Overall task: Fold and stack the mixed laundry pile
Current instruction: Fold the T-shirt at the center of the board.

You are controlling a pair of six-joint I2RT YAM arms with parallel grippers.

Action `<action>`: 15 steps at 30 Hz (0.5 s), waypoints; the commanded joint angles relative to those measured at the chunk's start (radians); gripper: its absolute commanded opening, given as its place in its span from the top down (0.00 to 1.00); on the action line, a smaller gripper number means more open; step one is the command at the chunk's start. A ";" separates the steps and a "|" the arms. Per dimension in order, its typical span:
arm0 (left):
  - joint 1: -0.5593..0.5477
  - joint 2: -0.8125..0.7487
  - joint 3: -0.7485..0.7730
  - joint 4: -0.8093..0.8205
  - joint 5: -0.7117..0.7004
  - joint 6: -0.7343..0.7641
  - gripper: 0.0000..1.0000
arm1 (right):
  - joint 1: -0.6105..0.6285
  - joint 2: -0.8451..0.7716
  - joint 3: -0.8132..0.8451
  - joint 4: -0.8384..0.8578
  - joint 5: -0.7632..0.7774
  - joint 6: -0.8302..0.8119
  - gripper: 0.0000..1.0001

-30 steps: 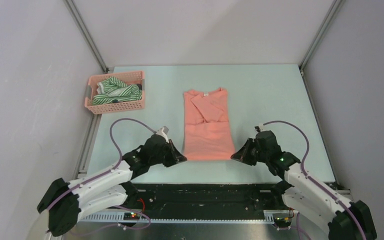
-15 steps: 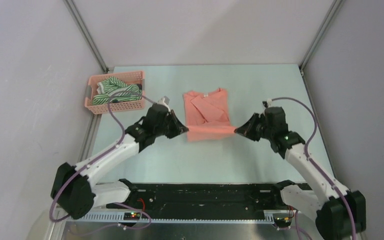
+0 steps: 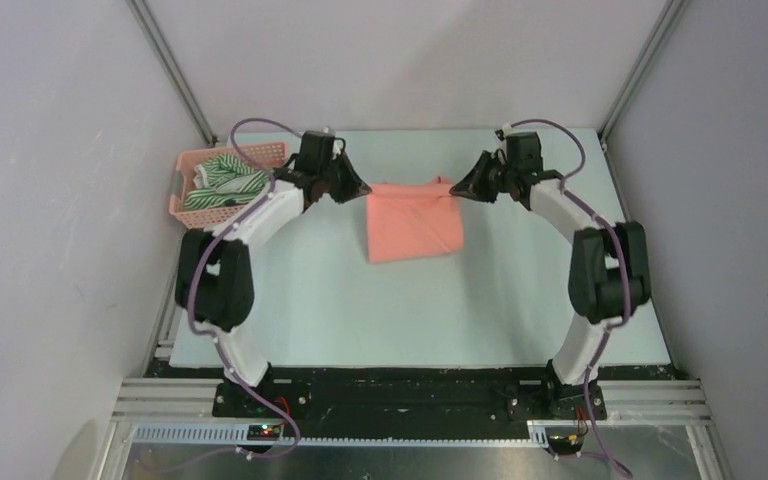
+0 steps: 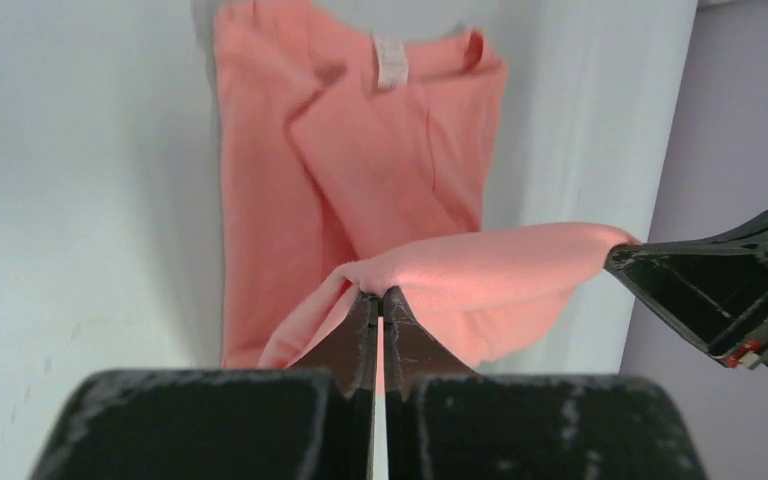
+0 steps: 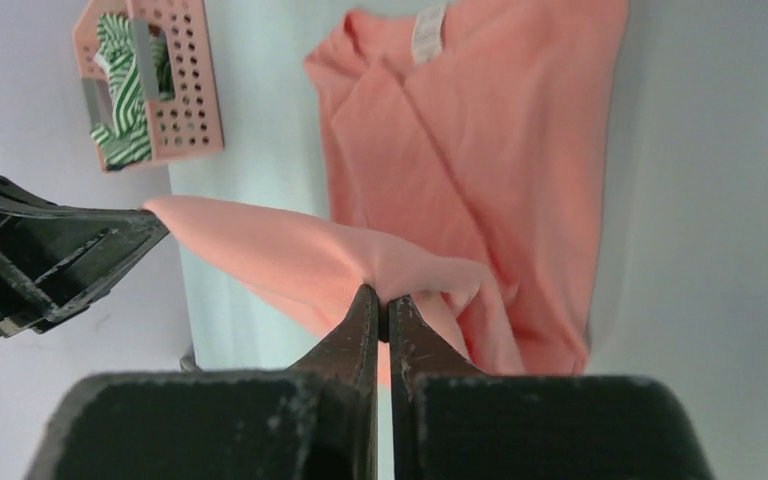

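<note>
The salmon-pink shirt [image 3: 413, 220] lies at the table's middle back, its near half lifted and carried over the far half. My left gripper [image 3: 363, 189] is shut on the hem's left corner [image 4: 380, 285], and my right gripper [image 3: 457, 190] is shut on the right corner [image 5: 385, 290]. The hem [image 4: 500, 260] stretches taut between them, just above the collar end with its white label [image 4: 392, 62]. The green-and-white striped garment [image 3: 226, 178] sits bunched in the pink basket [image 3: 230, 212]. A dark garment [image 3: 276, 178] peeks out at the basket's right end.
The basket stands at the back left, close to my left arm's forearm. Grey enclosure walls and metal posts [image 3: 172, 70] hem in the table's back corners. Both arms reach far back, leaving bare light-green tabletop [image 3: 410, 310] nearer the bases.
Both grippers have carried the shirt's near hem from the front edge up and toward the back, folding the lower half over the collar half. The arms are now stretched out.
</note>
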 commanded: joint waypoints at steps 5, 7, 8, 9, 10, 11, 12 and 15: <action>0.084 0.293 0.342 0.005 0.064 0.088 1.00 | -0.026 0.353 0.429 -0.100 -0.065 -0.079 1.00; 0.091 0.376 0.418 0.004 0.087 0.089 1.00 | -0.030 0.422 0.521 -0.134 -0.062 -0.086 1.00; 0.098 0.434 0.468 0.004 0.101 0.085 1.00 | -0.032 0.445 0.551 -0.149 -0.059 -0.087 1.00; 0.105 0.488 0.492 0.005 0.118 0.082 1.00 | -0.034 0.489 0.603 -0.157 -0.057 -0.086 1.00; 0.107 0.514 0.545 0.004 0.124 0.081 1.00 | -0.038 0.509 0.632 -0.173 -0.056 -0.085 1.00; 0.112 0.563 0.566 0.004 0.127 0.079 1.00 | -0.042 0.556 0.693 -0.185 -0.058 -0.085 0.99; 0.115 0.583 0.610 0.004 0.128 0.074 1.00 | -0.043 0.578 0.725 -0.207 -0.061 -0.087 0.97; 0.124 0.676 0.721 0.004 0.129 0.080 0.99 | -0.053 0.688 0.873 -0.242 -0.064 -0.095 0.84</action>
